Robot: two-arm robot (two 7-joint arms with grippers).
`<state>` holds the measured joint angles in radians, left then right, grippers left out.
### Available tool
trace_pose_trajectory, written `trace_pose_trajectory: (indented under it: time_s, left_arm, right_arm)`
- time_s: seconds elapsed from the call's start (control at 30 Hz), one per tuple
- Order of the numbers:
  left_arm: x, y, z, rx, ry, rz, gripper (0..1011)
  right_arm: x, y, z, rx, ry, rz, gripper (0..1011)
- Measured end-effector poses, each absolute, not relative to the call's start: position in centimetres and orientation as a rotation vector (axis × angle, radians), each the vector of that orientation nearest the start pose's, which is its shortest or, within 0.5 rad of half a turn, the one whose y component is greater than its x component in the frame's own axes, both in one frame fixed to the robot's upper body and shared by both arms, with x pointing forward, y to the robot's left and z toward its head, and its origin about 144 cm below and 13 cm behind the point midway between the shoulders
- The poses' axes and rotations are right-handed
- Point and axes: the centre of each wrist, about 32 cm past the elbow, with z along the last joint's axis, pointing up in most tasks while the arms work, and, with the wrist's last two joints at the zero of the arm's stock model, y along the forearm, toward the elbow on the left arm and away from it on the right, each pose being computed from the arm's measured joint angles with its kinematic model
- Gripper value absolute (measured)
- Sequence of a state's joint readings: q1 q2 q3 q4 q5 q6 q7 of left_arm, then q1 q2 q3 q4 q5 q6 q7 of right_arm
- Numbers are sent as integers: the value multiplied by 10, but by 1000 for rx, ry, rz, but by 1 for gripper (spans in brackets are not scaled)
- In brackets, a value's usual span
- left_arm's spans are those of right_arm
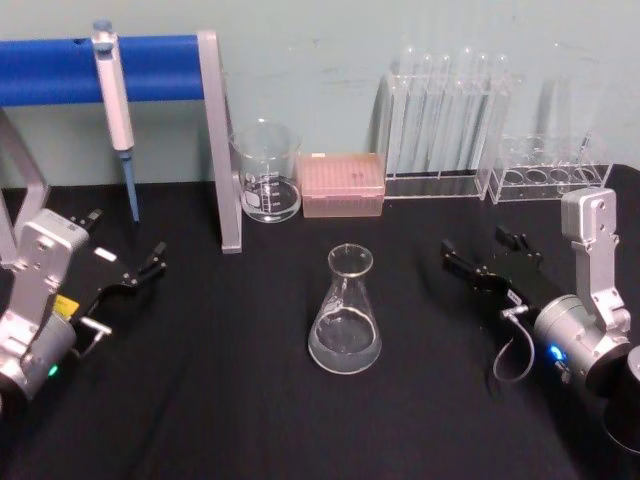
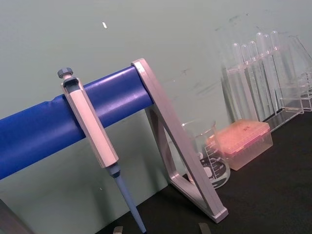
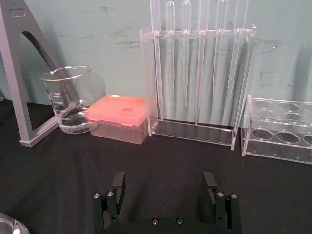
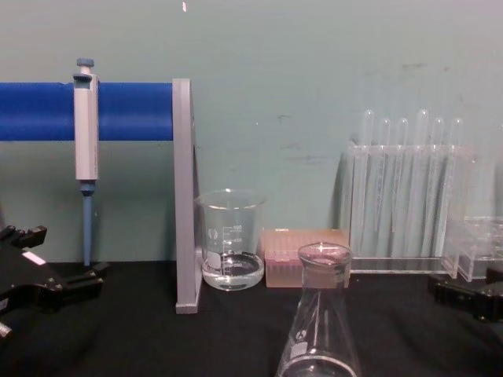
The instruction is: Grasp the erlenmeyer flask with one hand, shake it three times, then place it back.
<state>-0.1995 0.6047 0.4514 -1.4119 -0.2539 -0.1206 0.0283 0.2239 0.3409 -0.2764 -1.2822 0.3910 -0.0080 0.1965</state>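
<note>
Head view first, big stuff: black table (image 1: 200,400) with a matte, cloth-like top, pale green wall behind. Blue bar stand (image 1: 110,68) on grey legs along the back left, a pipette (image 1: 115,100) hanging off it. Back right, a clear rack of test tubes (image 1: 445,120) and a lower empty rack (image 1: 550,180). Between them a pink tip box (image 1: 342,185) and a beaker (image 1: 267,172), close together.

Erlenmeyer flask (image 1: 346,312) stands upright mid-table, well apart from everything, open space all round. Holds some clear liquid in its lower part.

Right hand (image 1: 488,262) hovers over the table to the flask's right, jaws spread wide, pointing toward the back racks, not touching the flask. Left hand (image 1: 150,262) is parked above the table at the left, tips near each other but cannot tell if closed.

Handling, my guess: thin glass, so light, rigid, fragile and slick for flat jaws. The sloped cone would squeeze upward out of a pinch; the narrow neck just under the flared rim looks the better hold, the rim acting as a stop. Firm but not crushing. Wide base should make setting down stable, and the soft-looking top should cushion it.
</note>
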Motion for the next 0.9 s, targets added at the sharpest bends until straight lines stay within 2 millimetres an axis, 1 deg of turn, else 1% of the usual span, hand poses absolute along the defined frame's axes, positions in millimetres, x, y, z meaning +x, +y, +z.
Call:
trace_pose_trajectory:
  time_s: [0.9]
  left_arm:
    - [489, 310, 1140, 304, -285, 1248, 1001]
  right_arm:
    - [512, -277, 1122, -97, 106, -1219, 1000]
